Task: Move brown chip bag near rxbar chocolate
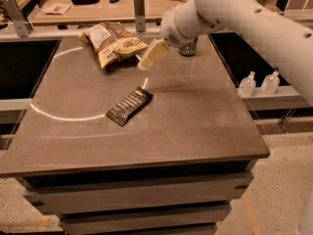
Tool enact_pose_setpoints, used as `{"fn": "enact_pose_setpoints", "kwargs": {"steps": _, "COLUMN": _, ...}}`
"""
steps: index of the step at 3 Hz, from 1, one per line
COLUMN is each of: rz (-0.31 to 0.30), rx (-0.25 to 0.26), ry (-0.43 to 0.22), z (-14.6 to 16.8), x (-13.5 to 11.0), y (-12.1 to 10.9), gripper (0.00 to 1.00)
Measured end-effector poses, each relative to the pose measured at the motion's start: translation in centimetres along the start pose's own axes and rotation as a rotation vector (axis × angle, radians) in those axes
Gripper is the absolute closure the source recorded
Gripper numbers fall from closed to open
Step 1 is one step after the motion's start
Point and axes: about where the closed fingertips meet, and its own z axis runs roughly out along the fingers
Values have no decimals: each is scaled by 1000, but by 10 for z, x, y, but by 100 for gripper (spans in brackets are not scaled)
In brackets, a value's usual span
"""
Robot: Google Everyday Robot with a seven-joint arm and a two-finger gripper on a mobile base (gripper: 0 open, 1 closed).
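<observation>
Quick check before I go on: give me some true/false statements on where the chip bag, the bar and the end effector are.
1. The end effector is above the table, close to the right-hand edge, as pictured, of the brown chip bag. True.
2. The rxbar chocolate touches the bag. False: bare table lies between them.
3. The bag is lifted off the table. False: it lies on it.
4. A green can stands behind the arm. True.
</observation>
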Motion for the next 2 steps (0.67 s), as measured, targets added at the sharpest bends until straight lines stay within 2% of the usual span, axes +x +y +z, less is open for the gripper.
{"fn": "enact_pose_setpoints", "kwargs": {"steps": 1, "rz": 48, "rx": -7, "ry": 16, "z": 32, "x": -2, "y": -14, "gripper": 0}}
{"fn": "enact_pose_setpoints", "kwargs": {"steps": 2, "rz": 45, "rx": -31, "ry": 1, "z": 59, "x": -24, "y": -22, "gripper": 0}}
